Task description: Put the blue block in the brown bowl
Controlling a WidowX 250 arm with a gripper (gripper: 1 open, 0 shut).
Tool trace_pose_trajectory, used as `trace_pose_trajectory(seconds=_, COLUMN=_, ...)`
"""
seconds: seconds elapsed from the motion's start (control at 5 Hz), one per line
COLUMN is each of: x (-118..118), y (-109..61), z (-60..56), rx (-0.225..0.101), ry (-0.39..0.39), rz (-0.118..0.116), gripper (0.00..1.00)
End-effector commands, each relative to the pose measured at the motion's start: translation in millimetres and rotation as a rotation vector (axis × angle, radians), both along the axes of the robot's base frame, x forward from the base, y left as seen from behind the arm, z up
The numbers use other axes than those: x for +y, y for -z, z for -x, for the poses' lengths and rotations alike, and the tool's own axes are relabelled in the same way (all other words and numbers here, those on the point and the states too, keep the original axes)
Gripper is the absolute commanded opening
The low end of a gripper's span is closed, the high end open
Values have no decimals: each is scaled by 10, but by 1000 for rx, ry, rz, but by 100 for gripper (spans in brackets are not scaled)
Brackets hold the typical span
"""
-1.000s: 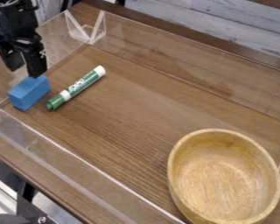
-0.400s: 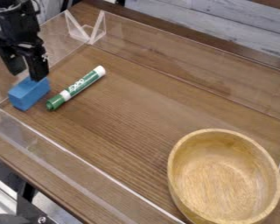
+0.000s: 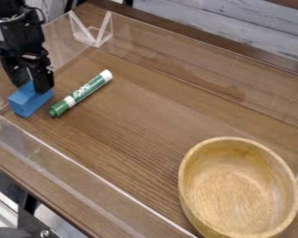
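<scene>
The blue block [image 3: 27, 102] lies on the wooden table at the left, close to the front clear wall. Right above it hangs my black gripper [image 3: 27, 76], open, with its two fingers straddling the block's top edge. I cannot tell whether the fingers touch the block. The brown bowl [image 3: 238, 186] sits at the front right corner, wide and shallow, with nothing in it.
A green-and-white marker pen [image 3: 82, 92] lies just right of the block, slanted. Low clear acrylic walls [image 3: 64, 191] ring the table, with a clear angled bracket [image 3: 92, 31] at the back left.
My gripper has come down and a little to the right, from above and behind the block to right over it. Block, pen and bowl have not moved.
</scene>
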State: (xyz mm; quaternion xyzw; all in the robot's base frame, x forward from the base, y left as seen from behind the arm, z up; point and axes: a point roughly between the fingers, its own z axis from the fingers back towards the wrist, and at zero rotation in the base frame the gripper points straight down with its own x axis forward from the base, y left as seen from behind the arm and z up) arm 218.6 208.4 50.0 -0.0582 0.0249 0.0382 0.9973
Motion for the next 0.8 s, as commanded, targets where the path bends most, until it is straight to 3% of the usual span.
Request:
trace_pose_trajectory(seconds=0.0, x=51, y=-32, z=-27, rx=-28, ry=-4, rz=-24, gripper=100)
trace_pose_trajectory(seconds=0.2, x=57, y=34, z=-23, rx=-31, ry=-2, rz=-20, gripper=100)
trace_pose_trajectory(seconds=0.4, x=56, y=70, z=-21, rx=-32, ry=-3, rz=-16, gripper=0)
trace_pose_trajectory(seconds=0.6, x=33, y=47, z=-31, rx=-31, ry=-2, rz=-15, gripper=0)
